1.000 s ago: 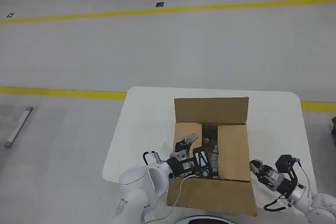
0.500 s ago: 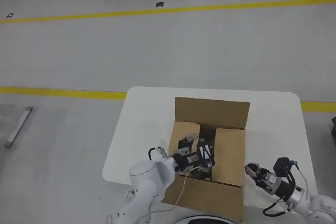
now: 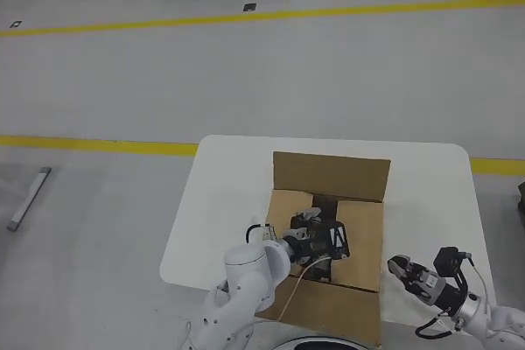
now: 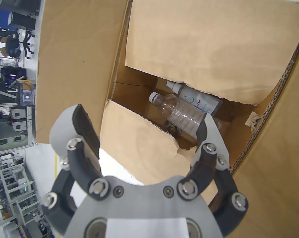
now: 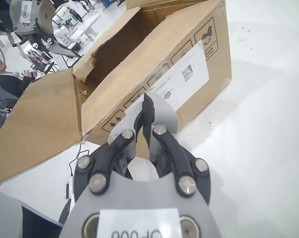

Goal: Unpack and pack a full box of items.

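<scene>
A brown cardboard box [image 3: 360,249] stands on the white table [image 3: 227,201] with its flaps partly folded out. My left gripper [image 3: 322,239] hovers open over the gap between the inner flaps, with nothing held. Down in that gap lie a clear plastic bottle [image 4: 180,113] with a white cap and a white spray bottle [image 4: 195,99], side by side. The left gripper [image 4: 145,125] straddles a torn inner flap. My right gripper [image 3: 398,268] is shut and empty beside the box's near right corner; in its wrist view the right gripper [image 5: 145,106] faces the box wall [image 5: 164,58].
A white label [image 5: 186,75] covers part of the box's outer wall. The near flap [image 3: 328,306] juts over the table's front edge. Bare tabletop lies right of the box [image 3: 429,192] and behind it. Flaps hide the rest of the box's contents.
My left gripper has moved to the right, from the left inner flap to over the gap. The box has turned slightly. The right gripper shifted a little but stays shut.
</scene>
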Controlling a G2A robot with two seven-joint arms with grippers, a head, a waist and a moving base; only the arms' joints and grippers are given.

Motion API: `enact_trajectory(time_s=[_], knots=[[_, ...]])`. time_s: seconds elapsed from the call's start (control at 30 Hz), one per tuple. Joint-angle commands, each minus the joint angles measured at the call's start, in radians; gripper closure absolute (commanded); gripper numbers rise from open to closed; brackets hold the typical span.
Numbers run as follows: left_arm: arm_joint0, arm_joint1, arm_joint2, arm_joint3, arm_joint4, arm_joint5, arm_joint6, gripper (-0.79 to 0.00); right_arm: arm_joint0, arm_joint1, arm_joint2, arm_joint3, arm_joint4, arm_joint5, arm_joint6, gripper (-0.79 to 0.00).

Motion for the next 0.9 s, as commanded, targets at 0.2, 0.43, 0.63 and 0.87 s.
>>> enact_trajectory(time_s=[0.2, 0.43, 0.63, 0.87], knots=[[0.002, 0.0, -0.002, 0.005, 0.005, 0.008, -0.003, -0.785, 0.034, 0.0, -0.016, 0.019, 0.061, -0.054, 0.059, 0.0], [-0.006, -0.033, 0.008, 0.111, -0.067, 0.316, -0.241, -0.785, 0.042, 0.0, -0.013, 0.021, 0.067, -0.056, 0.075, 0.0], [-0.039, -0.053, 0.096, 0.158, 0.017, 0.403, -0.321, -0.785, 0.04, 0.001, -0.004, 0.031, 0.073, -0.065, 0.077, 0.0], [-0.047, -0.064, 0.177, 0.161, 0.126, 0.395, -0.36, -0.785, 0.039, 0.002, 0.0, 0.032, 0.079, -0.067, 0.084, 0.0]])
